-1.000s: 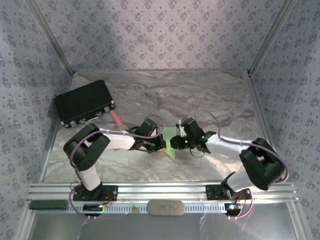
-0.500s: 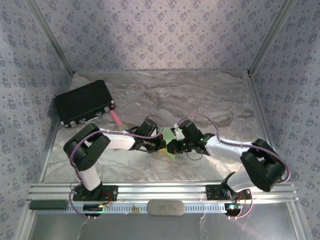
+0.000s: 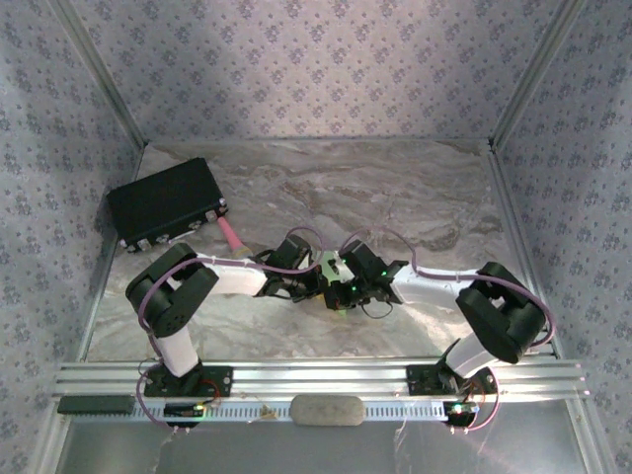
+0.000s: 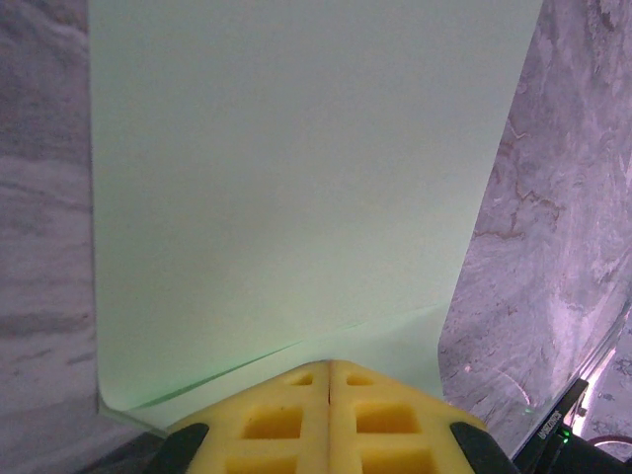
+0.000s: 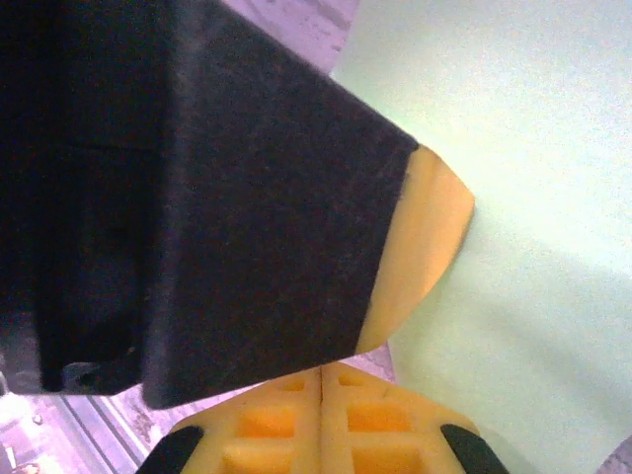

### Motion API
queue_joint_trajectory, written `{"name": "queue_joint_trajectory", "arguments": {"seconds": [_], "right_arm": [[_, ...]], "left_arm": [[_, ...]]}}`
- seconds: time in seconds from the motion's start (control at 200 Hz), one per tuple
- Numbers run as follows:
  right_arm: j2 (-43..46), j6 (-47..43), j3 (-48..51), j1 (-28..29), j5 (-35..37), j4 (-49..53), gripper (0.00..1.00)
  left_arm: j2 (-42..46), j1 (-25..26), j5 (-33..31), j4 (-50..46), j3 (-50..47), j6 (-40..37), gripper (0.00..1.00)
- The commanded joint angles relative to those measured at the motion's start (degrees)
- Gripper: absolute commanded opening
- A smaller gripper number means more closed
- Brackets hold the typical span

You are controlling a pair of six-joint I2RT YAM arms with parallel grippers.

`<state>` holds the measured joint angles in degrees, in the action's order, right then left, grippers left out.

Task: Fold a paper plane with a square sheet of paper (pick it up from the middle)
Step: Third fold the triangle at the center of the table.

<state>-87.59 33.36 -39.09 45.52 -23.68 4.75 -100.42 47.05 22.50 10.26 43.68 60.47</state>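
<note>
The square sheet of paper (image 3: pixel 329 263), pale green, lies mid-table with only a sliver showing between the two grippers. Seen from the left wrist, the paper (image 4: pixel 296 178) spreads face-on ahead of the pads, with a crease line just beyond them. My left gripper (image 3: pixel 312 285) (image 4: pixel 330 365) is shut, its tips resting at the paper's near edge; nothing sits in the seam. My right gripper (image 3: pixel 341 288) (image 5: pixel 323 373) is shut too, right beside the left gripper's black-and-yellow finger (image 5: pixel 425 247). The paper (image 5: pixel 533 197) lies beneath it.
A big black box (image 3: pixel 166 202) sits at the back left, with a pink cylinder (image 3: pixel 232 235) beside it. The aluminium rail (image 3: pixel 316 380) runs along the near edge, carrying a grey oblong pad (image 3: pixel 328 409). Patterned walls close in three sides.
My right gripper has slid left over the paper until it meets the left gripper, and its jaws have shut. The left arm has stayed put. Less green paper shows from above.
</note>
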Motion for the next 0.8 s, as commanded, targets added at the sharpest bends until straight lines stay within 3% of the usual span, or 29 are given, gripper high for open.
{"name": "queue_joint_trajectory", "arguments": {"seconds": [0.0,0.795], "right_arm": [[-1.5,-1.2,-1.1,0.5,2.2,3.2,0.05],[2.9,3.4,9.7,-0.6,0.0,-4.5,0.08]], "left_arm": [[-1.7,0.4,-2.1,-3.1,0.0,-1.3,0.00],[-2.9,0.3,-2.5,-3.3,-0.2,-1.3,0.00]]}}
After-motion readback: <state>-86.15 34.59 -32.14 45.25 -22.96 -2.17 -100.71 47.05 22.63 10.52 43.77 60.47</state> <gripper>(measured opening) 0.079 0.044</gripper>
